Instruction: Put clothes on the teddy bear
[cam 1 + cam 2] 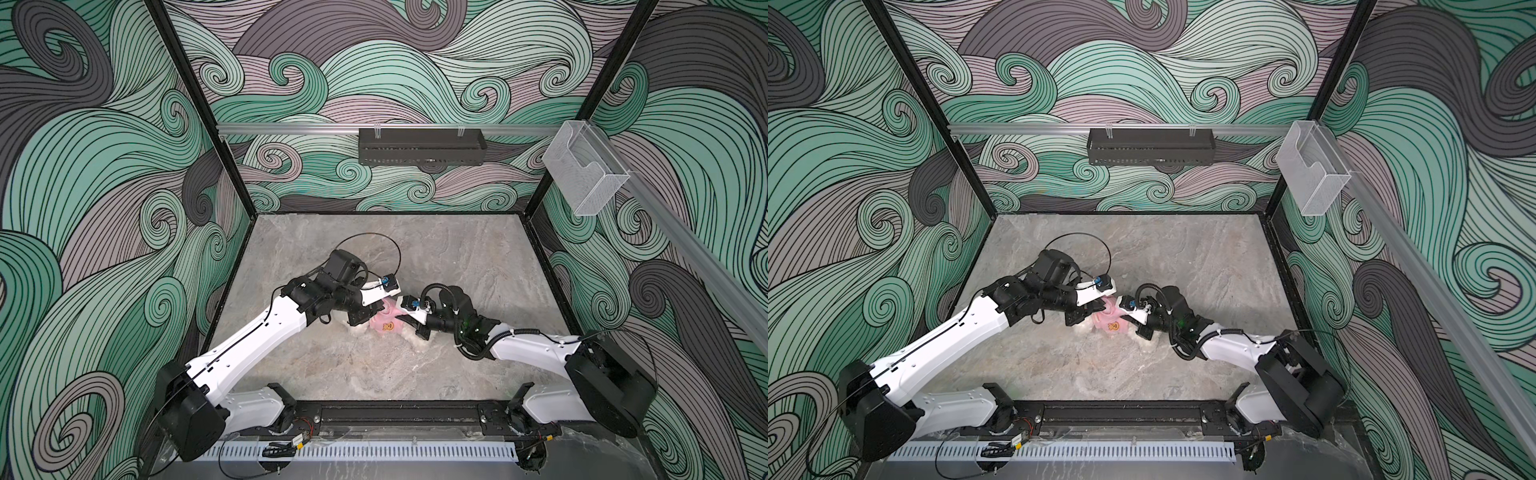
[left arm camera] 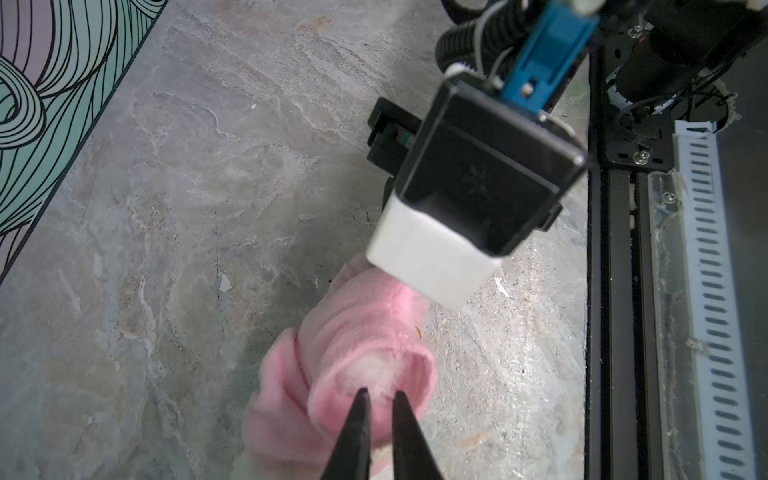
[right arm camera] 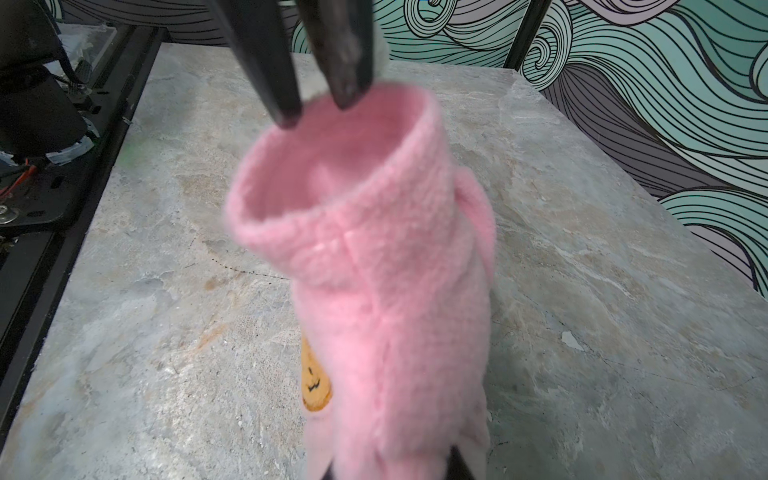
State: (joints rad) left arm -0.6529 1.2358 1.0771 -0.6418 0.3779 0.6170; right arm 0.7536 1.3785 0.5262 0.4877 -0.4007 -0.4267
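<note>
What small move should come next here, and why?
Probably the left claw should ease the rim of the shirt back over the bear, whose white fur shows inside that opening, while the right claw holds the other end. Only the right claw looks pinched on the shirt, and the fur is not yet through.

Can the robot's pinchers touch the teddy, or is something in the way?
The pink shirt is in the way. It covers much of the teddy bear, and the right gripper seems to pinch shirt cloth, not fur. Some white fur peeks from an opening and out at both sides.
</note>
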